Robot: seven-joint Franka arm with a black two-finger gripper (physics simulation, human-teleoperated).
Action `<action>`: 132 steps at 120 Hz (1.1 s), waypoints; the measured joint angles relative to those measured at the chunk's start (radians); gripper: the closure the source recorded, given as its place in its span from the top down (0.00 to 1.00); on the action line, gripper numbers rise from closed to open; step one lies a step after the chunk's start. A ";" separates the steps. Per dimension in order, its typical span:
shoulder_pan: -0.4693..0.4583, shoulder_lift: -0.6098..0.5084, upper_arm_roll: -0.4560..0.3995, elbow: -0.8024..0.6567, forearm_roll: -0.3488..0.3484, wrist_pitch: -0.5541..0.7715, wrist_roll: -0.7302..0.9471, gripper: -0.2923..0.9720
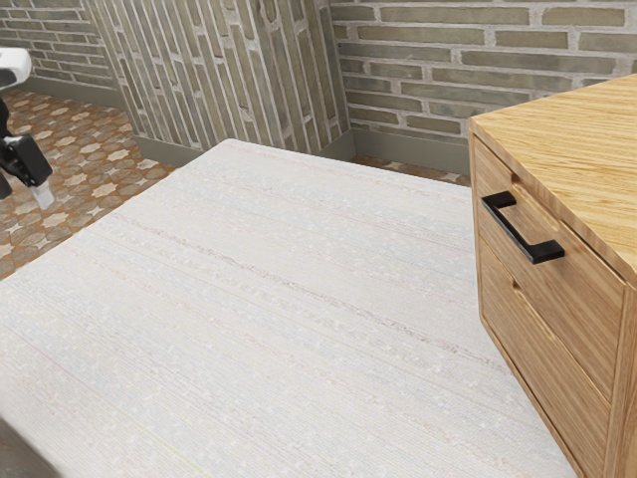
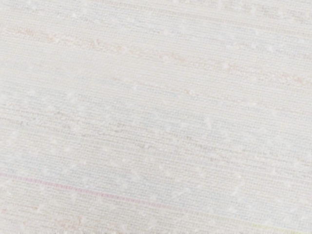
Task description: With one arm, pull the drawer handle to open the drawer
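At the exterior view's far left edge, partly cut by the frame, my gripper (image 1: 30, 174) hangs in the upper left above the patterned floor tiles (image 1: 90, 159), just off the corner of the pale, grained table (image 1: 259, 299). Whether my jaws stand open or closed I cannot tell from this angle; nothing can be seen held in them.

Well apart from me, across the whole width of the table, a light wooden cabinet (image 1: 587, 149) rises at the right of the frame. Its upper drawer (image 1: 562, 284) carries a black bar handle (image 1: 522, 227), which runs slantwise across the drawer front at middle right of the frame. That front sits level with the panel below it.

Behind the table, a grey brick wall (image 1: 438, 70) spans the top of the frame, with a section of upright bricks at upper centre.

The wrist view looks down on the same table surface (image 2: 156, 117), off-white with fine parallel grain and a faint pink streak.
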 joint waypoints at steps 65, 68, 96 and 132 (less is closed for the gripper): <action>0.020 -0.086 -0.320 0.266 0.004 -0.142 0.114 0.75; 0.019 -0.083 -0.321 0.248 0.004 -0.151 0.117 0.75; 0.033 -0.377 -0.411 -0.160 0.038 -0.166 0.140 0.75; 0.164 -0.529 -0.619 -0.347 0.076 -0.066 0.116 0.75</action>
